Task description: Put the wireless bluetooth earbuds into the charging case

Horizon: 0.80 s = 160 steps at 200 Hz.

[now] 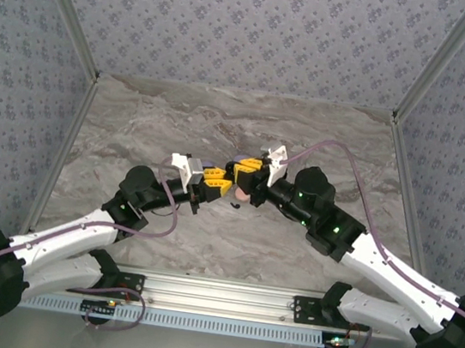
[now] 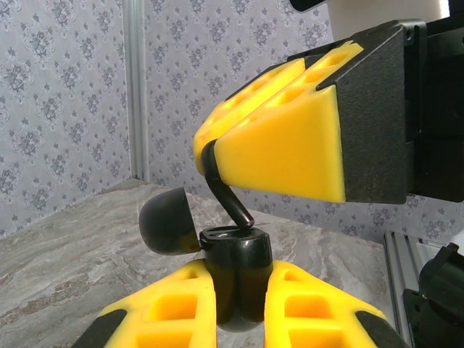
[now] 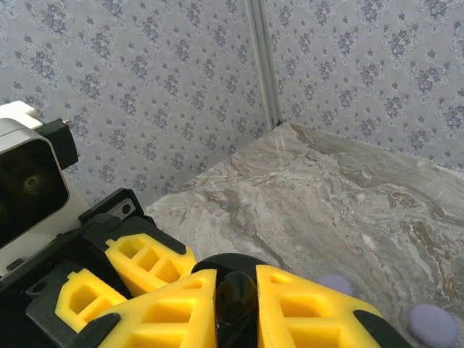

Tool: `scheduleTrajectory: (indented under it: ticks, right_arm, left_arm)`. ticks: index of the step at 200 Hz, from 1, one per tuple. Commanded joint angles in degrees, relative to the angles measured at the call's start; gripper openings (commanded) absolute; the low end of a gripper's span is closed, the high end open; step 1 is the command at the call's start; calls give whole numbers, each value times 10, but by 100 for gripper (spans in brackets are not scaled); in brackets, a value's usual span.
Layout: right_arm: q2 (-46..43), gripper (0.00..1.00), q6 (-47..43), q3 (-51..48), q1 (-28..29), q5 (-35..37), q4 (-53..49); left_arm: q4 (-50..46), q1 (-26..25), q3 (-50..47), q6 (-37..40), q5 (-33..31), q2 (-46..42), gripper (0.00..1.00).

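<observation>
**Black bud at the mouth of the case**

My right gripper (image 2: 205, 148) is pinched tight on a black earbud (image 2: 230, 194). The bud's stem slants down, and its end sits at the open top of the black charging case (image 2: 235, 272). My left gripper (image 2: 238, 293) is clamped around the body of that case, holding it upright over the marble table (image 1: 136, 117), with the domed lid (image 2: 165, 220) swung off to one side. Farther out, two lilac rounded pieces (image 3: 433, 324) lie on the table.
</observation>
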Motion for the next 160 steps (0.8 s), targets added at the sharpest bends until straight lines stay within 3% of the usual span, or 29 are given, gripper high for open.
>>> scheduleTrajectory:
  ticks: [1,160]
  right_arm:
    - [7,19,-10,19,5,1,12]
    - [-4,20,10,-3,7,-23,-2]
  left_arm:
    - [31,-3,22,-4,4,-1,0]
    - [40,-4,19,-17,-29,0,0]
